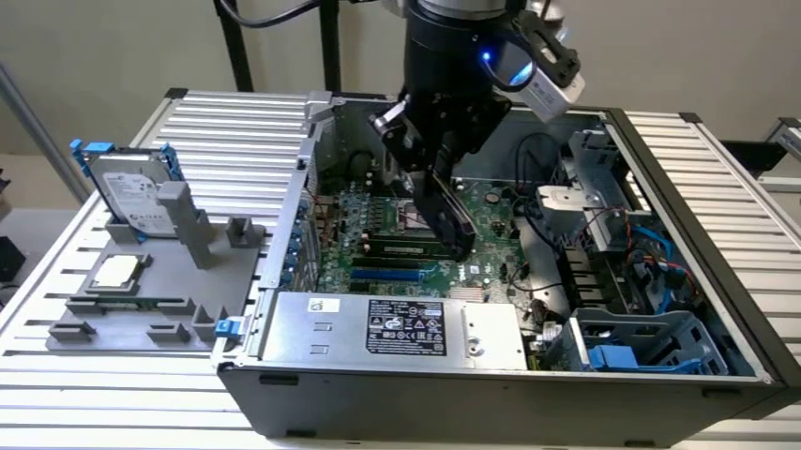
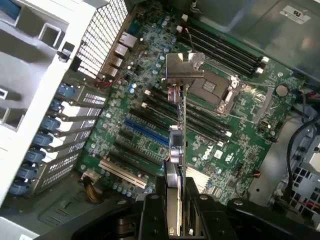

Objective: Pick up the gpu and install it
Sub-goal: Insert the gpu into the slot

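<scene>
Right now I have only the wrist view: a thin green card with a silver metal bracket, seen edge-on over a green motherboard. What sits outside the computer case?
Observer: A silver hard drive in a blue frame stands upright in a grey slotted holder beside the open dark case, on the exterior view's left.
Operator: Anything else on that holder?
Observer: A small square silver chip lies flat on it, nearer the camera than the drive.
Operator: Which face of the card shows from there?
Observer: The gripper is shut on the thin gpu card, and its black cover side faces the exterior camera, above the middle of the green motherboard.
</scene>
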